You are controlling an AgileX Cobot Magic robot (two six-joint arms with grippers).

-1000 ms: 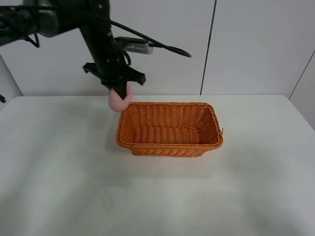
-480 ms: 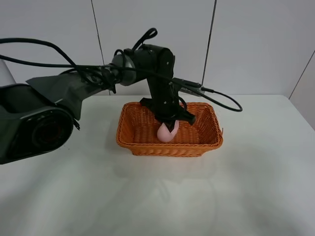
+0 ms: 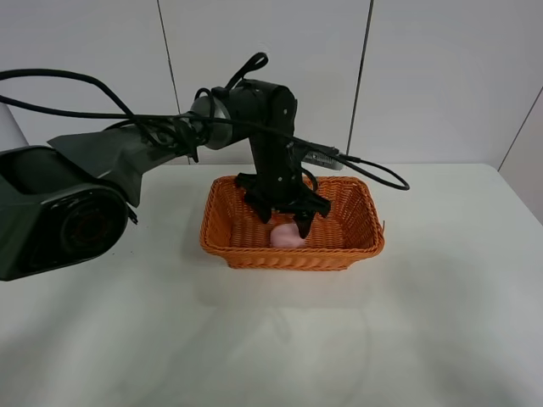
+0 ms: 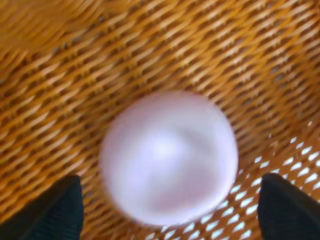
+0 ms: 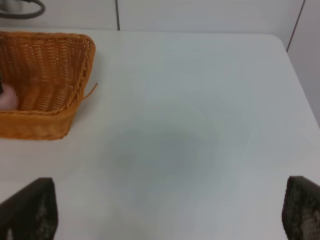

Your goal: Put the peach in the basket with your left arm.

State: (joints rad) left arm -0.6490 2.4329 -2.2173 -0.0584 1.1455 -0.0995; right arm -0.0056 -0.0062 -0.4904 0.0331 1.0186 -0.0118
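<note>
The pale pink peach (image 3: 287,236) lies on the floor of the orange woven basket (image 3: 356,246), near its middle. My left gripper (image 3: 285,217) hangs just above the peach, inside the basket, open, with its black fingers spread to both sides and not touching the peach. In the left wrist view the peach (image 4: 167,157) rests on the wicker floor (image 4: 240,45), and the two black fingertips (image 4: 55,210) stand wide apart on either side of it. My right gripper (image 5: 165,210) is open and empty over the bare table, well to the right of the basket (image 5: 45,75).
The basket stands at the back middle of a white table (image 3: 441,322). A black cable (image 3: 373,180) trails from the left arm over the basket's back rim. A white panelled wall stands behind the table.
My left gripper carried the peach from left of the basket into it, then opened. The peach now lies on the basket floor, free of the fingers.
</note>
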